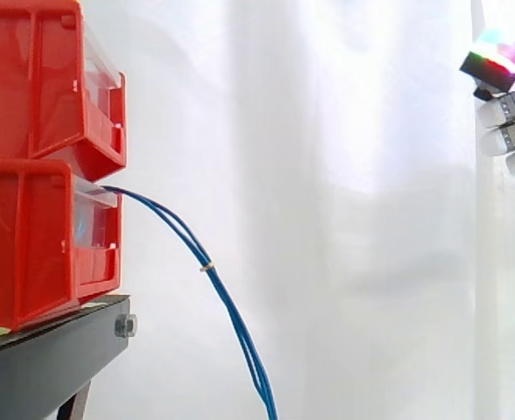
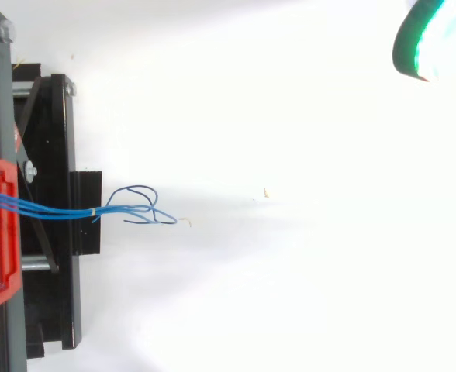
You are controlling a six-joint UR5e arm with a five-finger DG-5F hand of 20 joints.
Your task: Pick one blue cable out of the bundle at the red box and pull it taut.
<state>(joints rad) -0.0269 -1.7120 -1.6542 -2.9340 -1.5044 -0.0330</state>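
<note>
**Q:** Where does the cable bundle lie?

**A:** The blue cables [image 1: 187, 238] leave the front of the lower red bin [image 1: 30, 254]. This bin sits beneath a second red bin [image 1: 38, 79] on the black stand [image 1: 47, 363]. The cables droop in an arc to the bottom edge of the side view, bound partway down by a small pale tie [image 1: 207, 267]. Seen from above, the strands past the tie splay into loose loops beyond the stand's edge.

**Q:** And the hand?

**A:** The hand [image 1: 507, 112] is at the right edge, level with the upper bin and well apart from the cables. Its fingers reach out straight toward the bins and grasp nothing. From above, a pad [image 2: 423, 43] glows green and cyan in the upper right corner.

**Q:** What lies between them?

**A:** The white curtain [image 1: 328, 219] backs the gap. In the top view a tiny pale speck [image 2: 265, 192] rests on the white surface between the cable ends and the hand.
</note>
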